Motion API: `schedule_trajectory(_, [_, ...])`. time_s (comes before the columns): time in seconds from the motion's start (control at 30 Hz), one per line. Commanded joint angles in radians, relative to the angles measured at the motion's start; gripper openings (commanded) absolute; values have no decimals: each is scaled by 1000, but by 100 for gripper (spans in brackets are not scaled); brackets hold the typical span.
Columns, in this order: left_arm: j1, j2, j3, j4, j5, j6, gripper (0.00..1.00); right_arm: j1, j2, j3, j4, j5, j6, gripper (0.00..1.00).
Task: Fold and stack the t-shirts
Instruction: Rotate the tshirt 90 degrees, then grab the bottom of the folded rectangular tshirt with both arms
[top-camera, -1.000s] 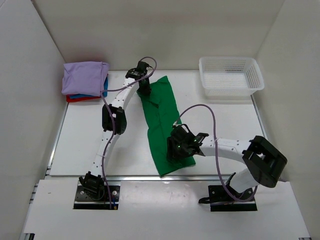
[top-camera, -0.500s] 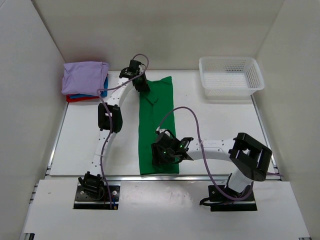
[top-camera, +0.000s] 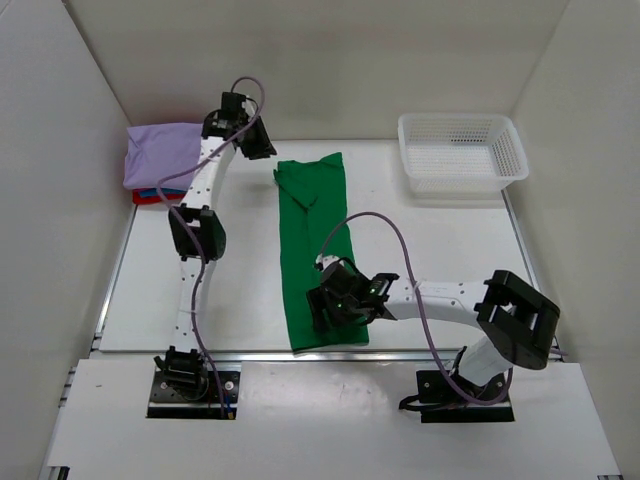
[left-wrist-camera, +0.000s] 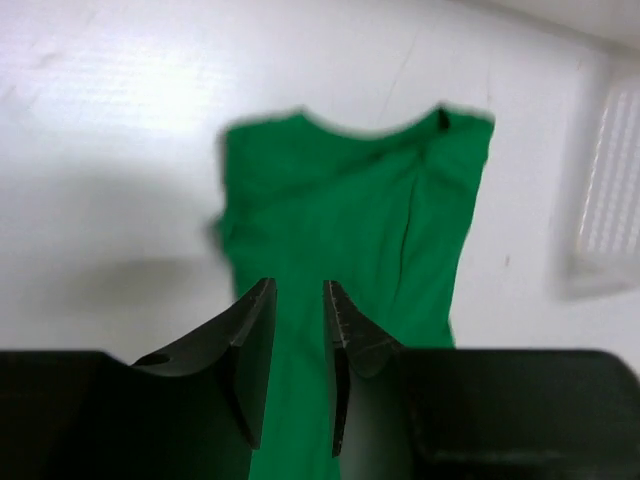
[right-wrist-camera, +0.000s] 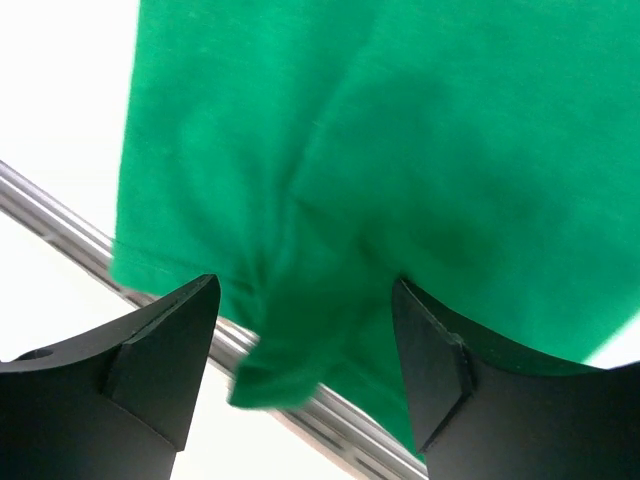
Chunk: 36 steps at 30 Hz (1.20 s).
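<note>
Both pincers hold nothing. The left pincer (left-wrist-camera: 298, 292) hangs above the far part of the white surface (top-camera: 440, 240), its fingers close together with a thin gap between them. It sits between a stack of folded shirts in the far left corner and the collar end of the green shirt (top-camera: 318, 250), clear of the green cloth.

The right pincer (right-wrist-camera: 302, 290) is spread wide just over the near end of the green shirt, where the cloth bunches into a small fold. The green shirt lies as a long narrow strip (folded lengthwise) from near the far edge to the near edge, its hem over the metal rail (right-wrist-camera: 60, 225).

In the stack, a lavender shirt (top-camera: 160, 155) lies on top, with a blue shirt (top-camera: 155, 190) and a red shirt (top-camera: 150, 198) peeking out beneath. A white mesh basket (top-camera: 460, 182) stands at the far right.
</note>
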Motion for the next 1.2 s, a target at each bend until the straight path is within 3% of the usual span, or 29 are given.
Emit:
schedule_trajectory(0.0, [-18, -243, 48, -438, -6, 169, 36, -26, -91, 21, -63, 72, -90, 68])
schedule_trajectory(0.03, [-56, -281, -16, -492, -125, 170, 33, -52, -120, 17, -68, 77, -92, 67])
schedule_trajectory(0.1, [-125, -448, -328, -459, -163, 203, 25, -88, -175, -14, -46, 94, -136, 67])
schedule_trajectory(0.17, [-185, -549, -470, -421, -259, 181, 10, -120, -206, -29, -31, 91, -156, 68])
schedule_trajectory(0.2, [-237, -627, -565, -389, -308, 164, 8, -140, -229, -32, -39, 75, -170, 68])
schedule_trajectory(0.23, [-246, -661, -622, -370, -303, 147, 9, -154, -235, -32, -51, 84, -168, 67])
schedule_trajectory(0.33, [-277, -995, -1124, -171, -244, 79, 16, -198, -298, -48, -134, 94, -145, 68])
schedule_trajectory(0.43, [-306, -1248, -1504, -1, -174, 7, 23, -239, -373, -110, -181, 81, -104, 67])
schedule_trajectory(0.47, [-340, -1292, -1561, 48, -183, -5, 23, -246, -389, -127, -190, 72, -101, 66])
schedule_trajectory(0.5, [-375, -1415, -1730, 100, -203, -49, 24, -255, -415, -168, -222, 68, -81, 65])
schedule_trajectory(0.6, [-441, -1538, -1929, 200, -192, -126, 32, -264, -469, -207, -272, 101, -40, 63])
schedule_trajectory(0.63, [-456, -1589, -2007, 251, -198, -167, 39, -264, -476, -225, -292, 103, -26, 62])
schedule_trajectory(0.73, [-541, -1655, -2150, 334, -232, -261, 44, -244, -511, -274, -306, 95, 25, 60])
schedule_trajectory(0.87, [-659, -1645, -2232, 415, -260, -342, 44, -188, -516, -328, -278, 77, 95, 59])
schedule_trajectory(1.17, [-823, -1479, -2201, 455, -330, -412, 42, -138, -470, -345, -194, 48, 154, 57])
